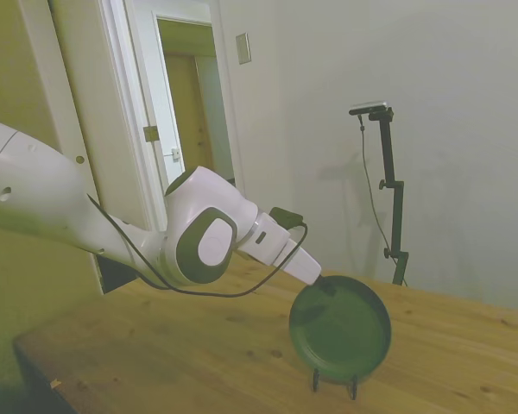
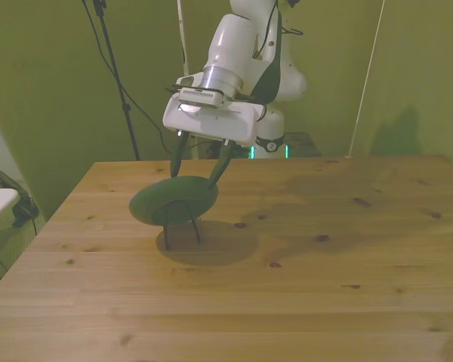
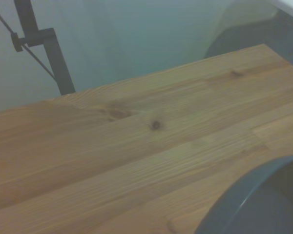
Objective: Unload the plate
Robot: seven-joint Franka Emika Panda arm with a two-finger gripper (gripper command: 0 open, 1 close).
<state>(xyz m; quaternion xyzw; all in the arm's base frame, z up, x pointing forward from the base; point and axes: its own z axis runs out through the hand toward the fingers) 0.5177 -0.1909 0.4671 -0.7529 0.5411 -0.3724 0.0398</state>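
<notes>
The dark green plate point(image 1: 341, 332) stands tilted on a thin black wire stand point(image 1: 353, 386) on the wooden table point(image 1: 155, 345). In the front view the plate point(image 2: 170, 204) rests over the stand's legs point(image 2: 167, 234), left of the table's middle. My gripper point(image 2: 194, 178) is at the plate's upper rim, open, with its two dark fingers point(image 2: 220, 162) spread apart on either side of that edge. From the side, the gripper point(image 1: 326, 285) touches or nearly touches the rim's top left. The wrist view catches only a curved piece of the plate's rim point(image 3: 254, 195).
Bare wooden table point(image 2: 325, 264) stretches around the stand toward the front view's right and the near edge. A doorway and white wall stand behind the table in the side view.
</notes>
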